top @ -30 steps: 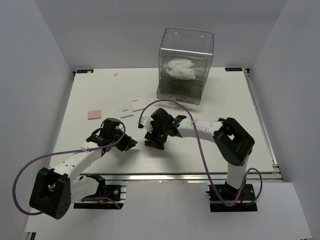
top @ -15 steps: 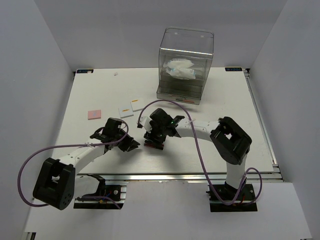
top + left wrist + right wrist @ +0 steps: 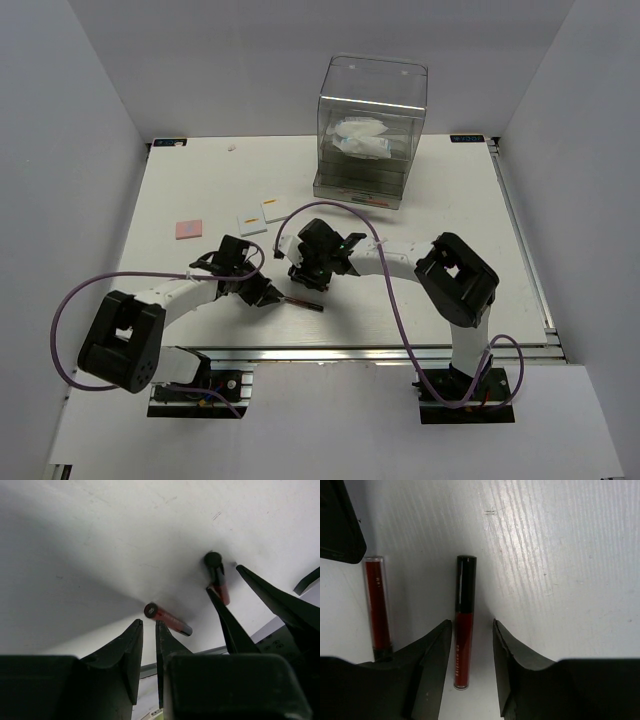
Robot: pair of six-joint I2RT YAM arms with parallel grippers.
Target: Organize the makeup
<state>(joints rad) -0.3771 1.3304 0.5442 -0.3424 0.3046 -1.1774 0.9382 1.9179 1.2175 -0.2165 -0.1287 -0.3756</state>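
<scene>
Right wrist view shows the right gripper [image 3: 470,625] open, its jaws standing on either side of a slim red-and-black stick [image 3: 464,650] that lies on the white table [image 3: 560,580], with a small gap on each side. A second stick [image 3: 377,607] lies just beside it, almost parallel. The left gripper [image 3: 148,630] is almost closed, with only a thin slit and nothing in it; the second stick lies just before its tips. I judge the sticks light, stiff and smooth, so they may roll or slip; it is better to pinch across the middle of the tube. Farther back lie two white flat squares [image 3: 252,222] and a pink square [image 3: 188,229]. Farthest stands the clear acrylic box [image 3: 370,100] with white-blue packets [image 3: 362,140] inside.
</scene>
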